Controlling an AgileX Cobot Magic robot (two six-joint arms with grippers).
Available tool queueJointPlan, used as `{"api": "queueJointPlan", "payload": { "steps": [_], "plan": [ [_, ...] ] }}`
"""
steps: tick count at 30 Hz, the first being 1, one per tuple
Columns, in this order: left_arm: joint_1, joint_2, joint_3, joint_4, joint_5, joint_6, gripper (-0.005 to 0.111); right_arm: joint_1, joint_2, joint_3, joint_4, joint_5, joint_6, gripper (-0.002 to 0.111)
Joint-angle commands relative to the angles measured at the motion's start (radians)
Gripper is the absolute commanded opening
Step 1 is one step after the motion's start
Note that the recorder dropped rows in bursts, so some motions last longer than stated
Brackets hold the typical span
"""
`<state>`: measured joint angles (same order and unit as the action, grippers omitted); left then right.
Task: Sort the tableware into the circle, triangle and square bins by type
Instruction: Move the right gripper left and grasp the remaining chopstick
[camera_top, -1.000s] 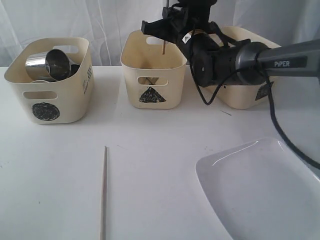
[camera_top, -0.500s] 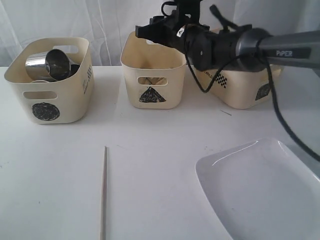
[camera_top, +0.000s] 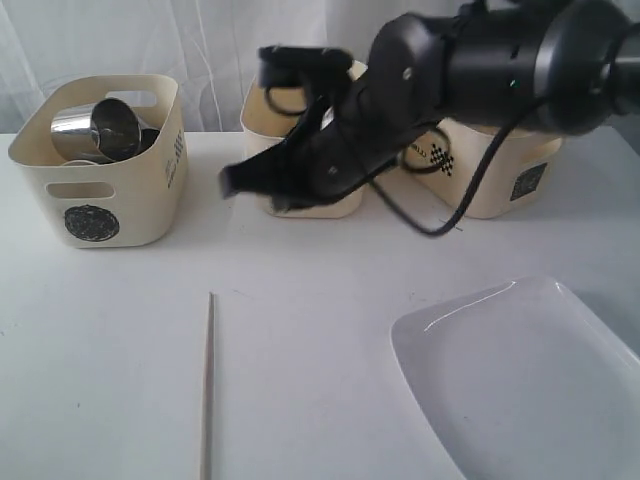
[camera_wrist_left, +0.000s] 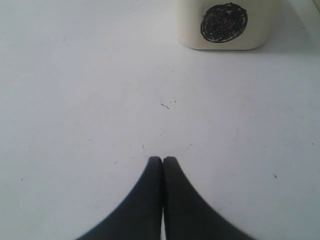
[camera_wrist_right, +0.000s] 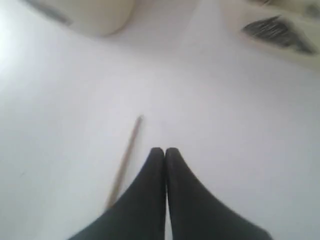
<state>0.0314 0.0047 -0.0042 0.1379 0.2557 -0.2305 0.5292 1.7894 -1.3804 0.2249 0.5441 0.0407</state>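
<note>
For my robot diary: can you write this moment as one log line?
right gripper: shut, empty, near triangle bin | left gripper: shut, empty | chopstick: on table | plate: on table

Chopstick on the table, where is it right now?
In the exterior view the chopstick lies flat on the table at left, in front of the circle bin, left of the white plate.

I see two steel mugs (camera_top: 95, 130) lying tipped in the circle bin (camera_top: 130, 195), far left. One wooden chopstick (camera_top: 207, 385) lies flat on the worktop (camera_top: 300, 300), near left, running near to far. The large white squarish plate (camera_top: 530, 380) rests near right.
</note>
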Motion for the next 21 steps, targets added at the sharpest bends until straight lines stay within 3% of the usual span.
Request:
{"api": "queueJointPlan", "payload": {
  "steps": [1,5,9,16,18,21],
  "plan": [
    [-0.009,-0.005,0.004,-0.006,-0.005,-0.004,0.0,0.212,0.017,0.062,0.027,-0.055,0.017,0.0],
    [-0.009,-0.005,0.004,-0.006,-0.005,-0.004,0.0,0.32,0.126,0.06,-0.066,-0.091,0.014,0.0],
    [-0.009,-0.005,0.004,-0.006,-0.005,-0.004,0.0,0.3,0.215,0.018,-0.168,0.108,0.125,0.0],
    [-0.009,-0.005,0.004,-0.006,-0.005,-0.004,0.0,0.297,0.216,-0.118,-0.217,0.177,0.121,0.0],
    [-0.009,-0.005,0.004,-0.006,-0.005,-0.004,0.0,0.297,0.227,-0.118,-0.217,0.225,0.117,0.008],
    [-0.009,-0.005,0.004,-0.006,-0.005,-0.004,0.0,0.297,0.26,-0.118,-0.189,0.289,0.117,0.028]
  ]
}}
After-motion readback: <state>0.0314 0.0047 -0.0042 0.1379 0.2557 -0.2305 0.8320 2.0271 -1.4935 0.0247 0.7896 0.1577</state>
